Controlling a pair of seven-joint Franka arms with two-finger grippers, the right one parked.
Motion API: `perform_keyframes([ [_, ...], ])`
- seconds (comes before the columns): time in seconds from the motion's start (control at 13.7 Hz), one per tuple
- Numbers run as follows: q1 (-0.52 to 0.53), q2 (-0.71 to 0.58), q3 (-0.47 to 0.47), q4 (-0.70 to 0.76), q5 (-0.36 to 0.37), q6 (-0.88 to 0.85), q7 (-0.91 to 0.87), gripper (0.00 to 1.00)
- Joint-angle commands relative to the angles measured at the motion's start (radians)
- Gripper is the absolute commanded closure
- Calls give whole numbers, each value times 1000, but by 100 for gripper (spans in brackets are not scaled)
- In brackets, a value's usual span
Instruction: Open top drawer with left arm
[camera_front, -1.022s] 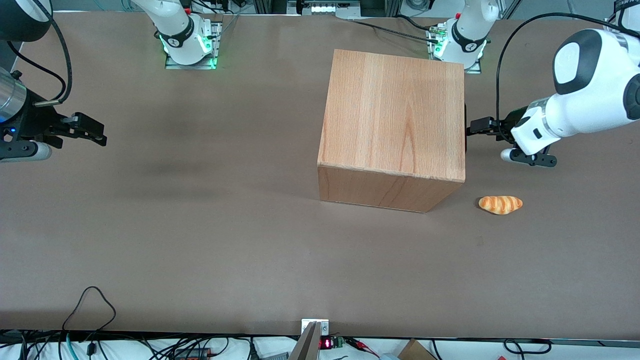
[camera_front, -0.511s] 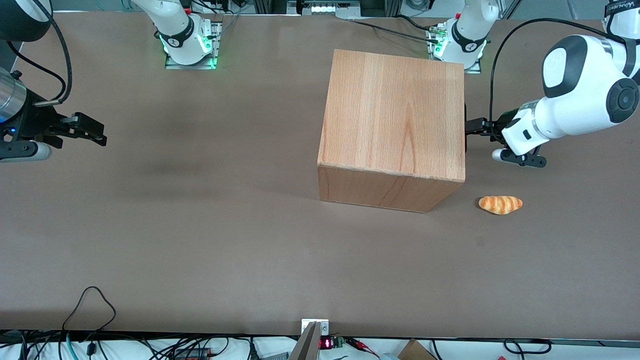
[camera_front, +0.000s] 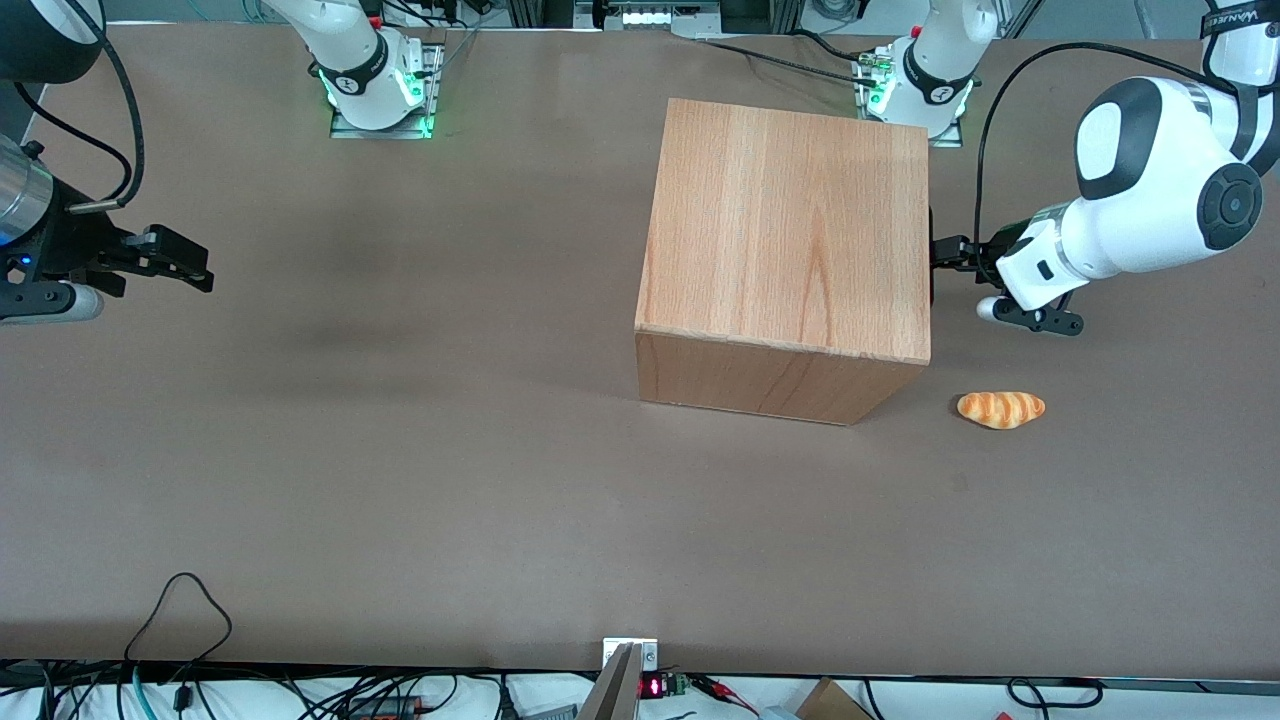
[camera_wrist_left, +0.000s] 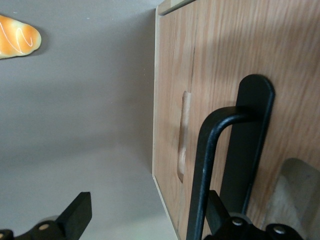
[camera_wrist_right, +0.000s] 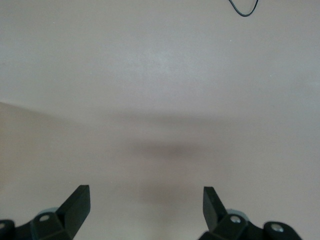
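A: Where is the white-shelled left arm (camera_front: 1150, 215) with the black joint caps?

B: It reaches in from the working arm's end of the brown table (camera_front: 400, 450), with its black two-finger gripper (camera_front: 950, 252) right at the front face of the big light-wood cabinet box (camera_front: 790, 240).

A: And the shallow light-wood top drawer (camera_wrist_left: 220, 65)?

B: In the wrist view its flat front panel sits flush with the cabinet, so it is closed. Its slim black bar handle (camera_wrist_left: 207, 165) stands off the panel.

A: How do the fingers stand?

B: Spread wide. One finger (camera_wrist_left: 77, 215) hangs over bare table, the other finger (camera_wrist_left: 215, 210) sits tucked just beside the handle's bar; nothing is clamped between them.

A: Anything else nearby?

B: A small orange striped bread roll (camera_front: 1001, 409) lies on the table, nearer to the front camera than the gripper and well apart from it.
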Motion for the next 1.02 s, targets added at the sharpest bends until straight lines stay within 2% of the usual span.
perform_keyframes([
  [0.0, 3, -16, -5, -28, 0, 27, 24, 0],
  [0.95, 35, -16, -2, -26, 112, 21, 30, 0],
])
